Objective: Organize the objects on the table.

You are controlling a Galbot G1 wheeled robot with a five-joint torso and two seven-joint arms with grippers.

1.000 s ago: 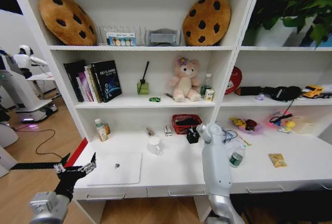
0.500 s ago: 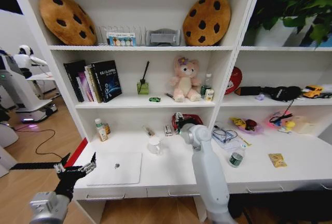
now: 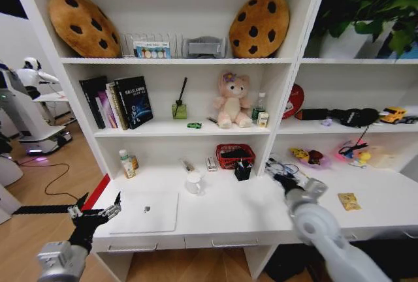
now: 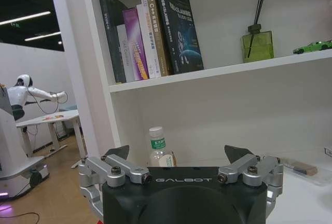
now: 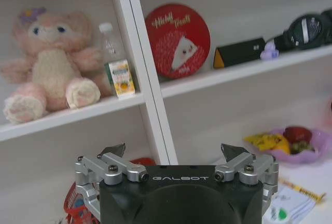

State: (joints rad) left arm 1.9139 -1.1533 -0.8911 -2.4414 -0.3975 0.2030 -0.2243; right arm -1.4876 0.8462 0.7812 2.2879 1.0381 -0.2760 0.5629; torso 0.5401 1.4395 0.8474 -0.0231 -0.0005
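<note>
A slim silver laptop [image 3: 147,211] lies shut at the left front of the white table [image 3: 228,213]. My left gripper [image 3: 98,213] hovers open just off the laptop's left edge; in the left wrist view the left gripper [image 4: 177,151] holds nothing. My right gripper [image 3: 282,179] is over the right part of the table with its jaws spread wide, and the right gripper [image 5: 176,149] is empty, facing the shelving. A small yellow packet [image 3: 349,201] lies at the right front. A yellow pen [image 5: 303,190] rests on papers. A small green item [image 3: 194,125] sits on the middle shelf.
A white mug [image 3: 194,182] stands mid-table, with a red mesh basket [image 3: 235,155] and a black holder [image 3: 243,171] behind it. Small bottles [image 3: 127,163] stand at the back left. A dish of fruit [image 3: 312,158] sits at the back right. Shelves hold books and a plush bear [image 3: 232,101].
My right arm has swung from the middle of the table near the red basket to the right and towards the front edge. The left arm has not moved.
</note>
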